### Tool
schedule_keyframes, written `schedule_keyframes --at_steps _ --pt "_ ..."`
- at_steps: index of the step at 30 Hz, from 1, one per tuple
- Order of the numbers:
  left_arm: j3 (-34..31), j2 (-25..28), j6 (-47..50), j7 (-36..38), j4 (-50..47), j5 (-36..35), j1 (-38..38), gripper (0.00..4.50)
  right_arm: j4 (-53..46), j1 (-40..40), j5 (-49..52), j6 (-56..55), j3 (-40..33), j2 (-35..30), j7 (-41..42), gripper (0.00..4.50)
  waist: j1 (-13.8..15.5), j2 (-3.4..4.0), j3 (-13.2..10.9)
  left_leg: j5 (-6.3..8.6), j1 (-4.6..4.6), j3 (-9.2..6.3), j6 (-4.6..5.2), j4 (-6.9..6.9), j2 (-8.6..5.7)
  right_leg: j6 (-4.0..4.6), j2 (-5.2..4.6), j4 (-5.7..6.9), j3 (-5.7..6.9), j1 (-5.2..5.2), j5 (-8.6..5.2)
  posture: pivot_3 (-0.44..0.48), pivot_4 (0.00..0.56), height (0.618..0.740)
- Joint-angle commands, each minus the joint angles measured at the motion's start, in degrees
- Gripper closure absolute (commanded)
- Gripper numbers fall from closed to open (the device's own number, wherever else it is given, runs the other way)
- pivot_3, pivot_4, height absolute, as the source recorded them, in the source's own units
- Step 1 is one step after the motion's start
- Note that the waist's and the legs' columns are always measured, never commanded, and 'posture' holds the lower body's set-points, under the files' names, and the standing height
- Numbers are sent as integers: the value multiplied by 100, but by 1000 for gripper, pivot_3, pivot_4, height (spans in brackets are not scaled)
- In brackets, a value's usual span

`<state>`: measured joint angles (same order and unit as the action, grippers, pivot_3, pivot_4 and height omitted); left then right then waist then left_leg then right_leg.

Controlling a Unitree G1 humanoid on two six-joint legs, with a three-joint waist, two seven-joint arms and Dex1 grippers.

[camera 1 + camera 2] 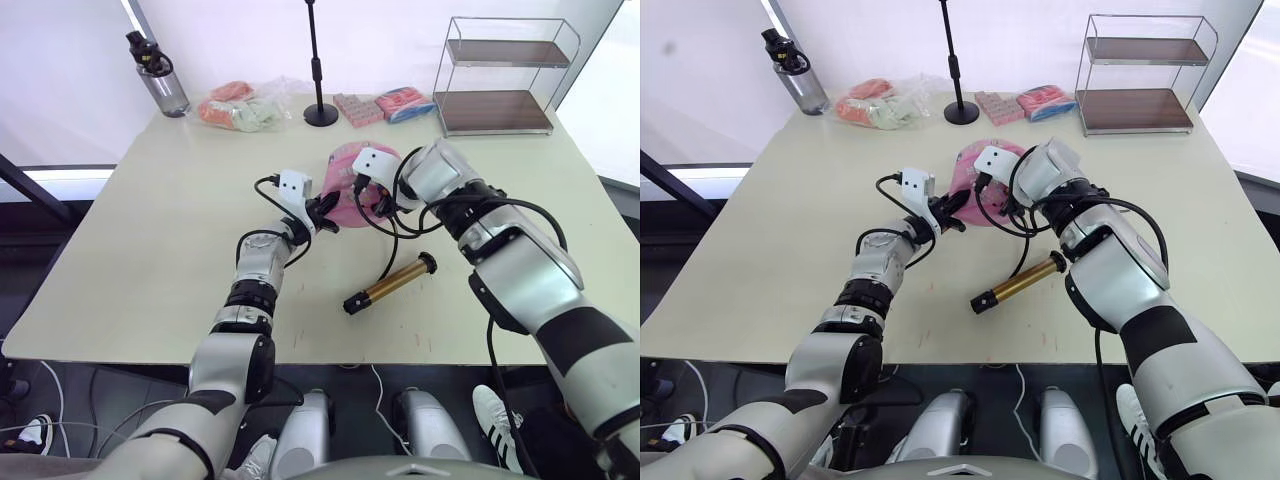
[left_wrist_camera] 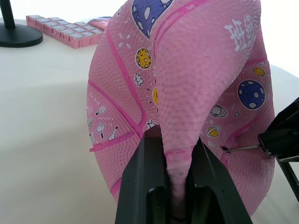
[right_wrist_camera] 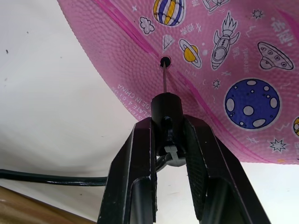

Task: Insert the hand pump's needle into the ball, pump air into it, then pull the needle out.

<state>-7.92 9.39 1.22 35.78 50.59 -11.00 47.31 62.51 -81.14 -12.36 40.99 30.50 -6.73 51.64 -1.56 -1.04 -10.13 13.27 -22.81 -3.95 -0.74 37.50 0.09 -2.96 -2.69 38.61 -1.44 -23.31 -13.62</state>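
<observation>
The pink ball (image 2: 196, 70), saggy and printed with planets and rockets, lies mid-table (image 1: 343, 162). My left gripper (image 2: 176, 158) is shut on a pinched fold of its skin. Across from it, my right gripper (image 3: 167, 123) is shut on the black fitting (image 3: 167, 105) of the needle (image 3: 164, 77). The thin pin reaches the ball's black valve hole (image 3: 165, 61); how deep it sits I cannot tell. The hand pump (image 1: 390, 283) lies flat on the table nearer to me, gold barrel showing. Its black hose (image 1: 388, 245) curves up to the right gripper.
At the back of the table (image 1: 150, 250) stand a water bottle (image 1: 160, 78), a black stand pole (image 1: 317, 60), a bag of packets (image 1: 240, 106), pink packets (image 1: 358, 108) and a wire shelf rack (image 1: 500, 85).
</observation>
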Motion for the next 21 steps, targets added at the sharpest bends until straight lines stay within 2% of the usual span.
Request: schedule_keyframes --at_steps 1,8,14,21 --pt "280 -198 405 293 102 55 -207 4416 169 -257 -270 -361 16 114 -79 4190 -14 0 0 0 0 0 0 0 0 0 0 0 0 0 0 0 150 731" --pt "235 -184 391 191 86 72 -221 4416 415 -356 -652 -800 98 45 -33 4190 -29 0 0 0 0 -2 -1 0 0 0 0 0 0 0 0 0 150 731" --pt "227 -180 368 154 185 98 -184 4416 253 -276 -1154 -1441 484 -197 -94 4190 -30 0 0 -2 0 -5 -3 0 -2 0 0 1 1 0 0 0 150 731" --pt "196 -168 328 91 313 104 -86 4416 204 -235 -1429 -1768 608 -303 -93 4190 -22 1 -1 -3 -3 -14 -5 0 -3 0 -1 0 6 1 0 0 150 731"
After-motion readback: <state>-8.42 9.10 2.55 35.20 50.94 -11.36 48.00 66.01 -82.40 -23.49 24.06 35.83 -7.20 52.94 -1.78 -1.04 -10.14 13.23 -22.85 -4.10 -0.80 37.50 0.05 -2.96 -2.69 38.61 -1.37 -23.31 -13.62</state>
